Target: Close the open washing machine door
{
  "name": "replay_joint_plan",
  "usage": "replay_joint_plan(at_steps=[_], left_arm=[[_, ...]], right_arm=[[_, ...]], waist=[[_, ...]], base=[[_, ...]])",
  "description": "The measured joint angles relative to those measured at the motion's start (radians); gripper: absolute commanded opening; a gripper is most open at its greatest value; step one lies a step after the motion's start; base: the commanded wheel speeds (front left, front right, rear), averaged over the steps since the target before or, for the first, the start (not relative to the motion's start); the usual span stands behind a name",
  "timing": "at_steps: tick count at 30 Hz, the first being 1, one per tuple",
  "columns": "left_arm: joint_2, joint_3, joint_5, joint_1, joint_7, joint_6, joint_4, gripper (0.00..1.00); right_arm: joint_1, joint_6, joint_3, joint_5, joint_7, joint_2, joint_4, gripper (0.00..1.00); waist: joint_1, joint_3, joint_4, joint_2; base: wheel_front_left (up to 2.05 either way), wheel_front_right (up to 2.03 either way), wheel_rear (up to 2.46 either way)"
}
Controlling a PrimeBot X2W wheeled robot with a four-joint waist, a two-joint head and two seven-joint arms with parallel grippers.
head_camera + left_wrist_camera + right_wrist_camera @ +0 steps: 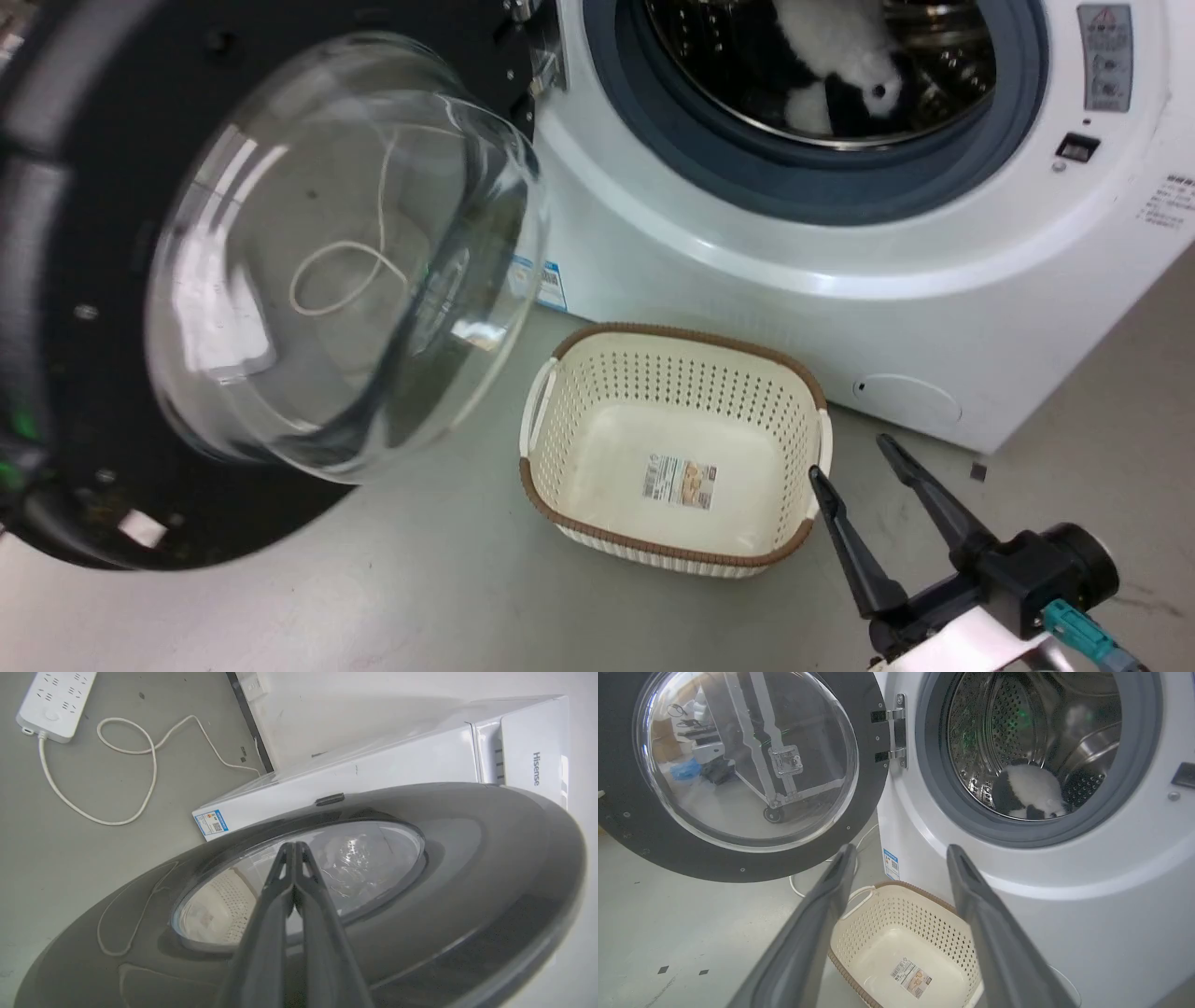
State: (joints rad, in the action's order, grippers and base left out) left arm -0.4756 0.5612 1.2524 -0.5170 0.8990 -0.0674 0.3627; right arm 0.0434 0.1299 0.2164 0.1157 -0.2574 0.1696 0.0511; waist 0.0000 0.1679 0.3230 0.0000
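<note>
Wide open: washing machine door (pixel 112 280). L pincer (pixel 295 847) pressed together, tips over door's outer glass. R pincer (pixel 848 455) spread, empty, just beside basket (pixel 672 336).

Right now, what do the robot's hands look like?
The right gripper has two long, thin black fingers tapering to points, on a chunky black block with a round black end, a teal plug and a white forearm piece. The left gripper has the same long dark, pointed fingers.
</note>
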Motion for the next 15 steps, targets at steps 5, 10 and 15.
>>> replay_joint_plan(at_steps=[5,10,15], left_arm=[[0.074,0.001,0.08,0.076,0.09,-0.002,-0.105,0.0],[0.177,-0.007,0.141,0.159,0.135,0.0,-0.236,0.0],[0.304,-0.082,0.166,0.263,0.184,0.002,-0.362,0.0]], right_arm=[[-0.003,0.0,0.001,0.0,0.0,-0.022,0.009,1.0],[-0.004,0.0,-0.021,0.0,0.0,-0.038,0.015,1.0],[-0.022,0.0,-0.05,-0.006,0.0,-0.045,0.022,1.0]], waist=[[-0.0001,-0.037,0.001,0.0],[-0.0001,-0.067,-0.014,0.0],[-0.0001,-0.097,-0.033,0.0]], base=[[0.0,0.0,0.0],[0.0,0.0,0.0],[0.0,0.0,0.0]])
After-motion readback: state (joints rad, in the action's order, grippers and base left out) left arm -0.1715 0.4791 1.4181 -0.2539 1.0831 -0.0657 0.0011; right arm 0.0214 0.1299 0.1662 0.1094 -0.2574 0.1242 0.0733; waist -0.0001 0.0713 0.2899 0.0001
